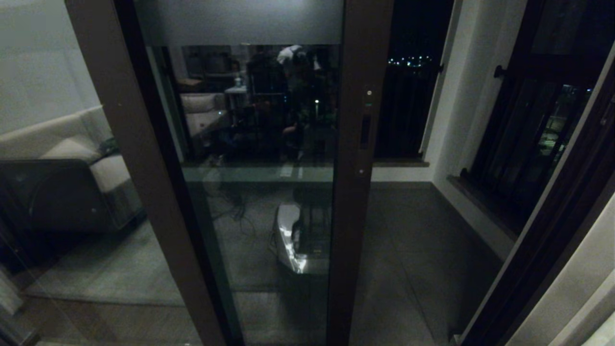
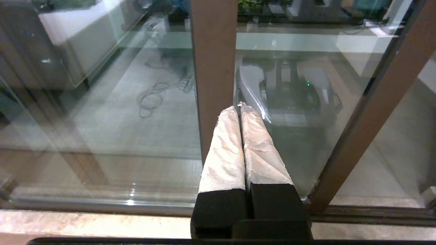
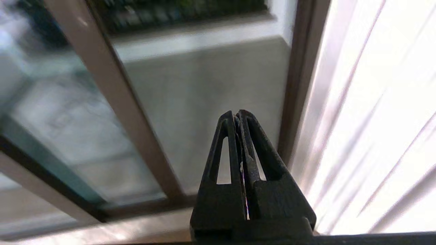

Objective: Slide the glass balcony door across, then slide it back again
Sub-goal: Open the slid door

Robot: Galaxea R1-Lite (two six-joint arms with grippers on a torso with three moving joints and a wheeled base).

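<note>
Glass fills the middle of the head view: the glass balcony door [image 1: 262, 144] stands partly slid across, its dark brown handle upright [image 1: 358, 192] running top to bottom just right of centre. A recessed slot handle [image 1: 365, 131] sits on that upright, with a small screw [image 1: 361, 171] below it. A frosted strip [image 1: 240, 21] crosses the top of the pane. To the right of the upright the doorway is open onto the balcony floor [image 1: 418, 250], with a black-barred window [image 1: 533, 129] on the far right. A second brown frame post [image 1: 144, 168] slants down on the left. Neither arm shows in this view.

From the left wrist, the left gripper [image 2: 239, 106] hangs low near the floor track [image 2: 102, 204], its 2 tape-wrapped fingers [image 2: 224, 149] pressed together and empty, tips in front of a brown frame post [image 2: 213, 68] of the glass.

From the right wrist, the right gripper [image 3: 236, 114] also points at the lower part of the doorway, its 2 black fingers [image 3: 252, 149] clenched together on nothing, apart from the brown upright [image 3: 126, 112] slanting beside it. A pale curtain [image 3: 374, 119] hangs close alongside.
</note>
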